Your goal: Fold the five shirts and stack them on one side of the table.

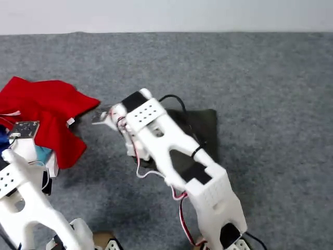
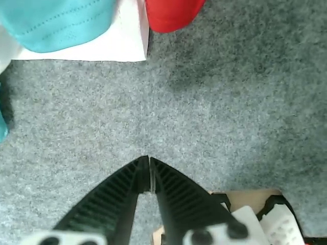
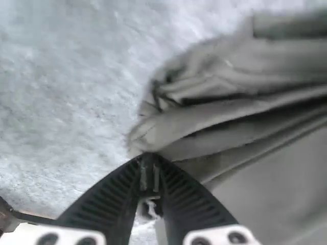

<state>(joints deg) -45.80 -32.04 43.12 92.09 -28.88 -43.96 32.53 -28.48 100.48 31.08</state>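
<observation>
Table cover (image 1: pixel 260 78): grey felt-like carpet, rough, fuzzy, matt.
Red shirt (image 1: pixel 47 112), upper left of high view: soft cloth, matt, rumpled.
Dark shirt (image 1: pixel 205 127), centre: olive cloth, smooth, matt, thick folded layers.
Teal shirt (image 2: pixel 56 23): fine knit cloth, stitched seams.
White sheet (image 2: pixel 117 43): smooth, flat; cloth or paper unclear.
Right arm (image 1: pixel 177 156), left arm (image 1: pixel 26 198): white plastic, smooth, faint sheen.
Left gripper (image 2: pixel 149 162), right gripper (image 3: pixel 149 161): black plastic, ribbed, matt.

It looks like a robotics lab or test bench: a table under grey felt (image 1: pixel 270 78) set against a bare white wall (image 1: pixel 208 15), with the right arm (image 1: pixel 177 156) and left arm (image 1: pixel 26 203), white plastic, trailing loose wires (image 1: pixel 182 216) at the near edge
</observation>
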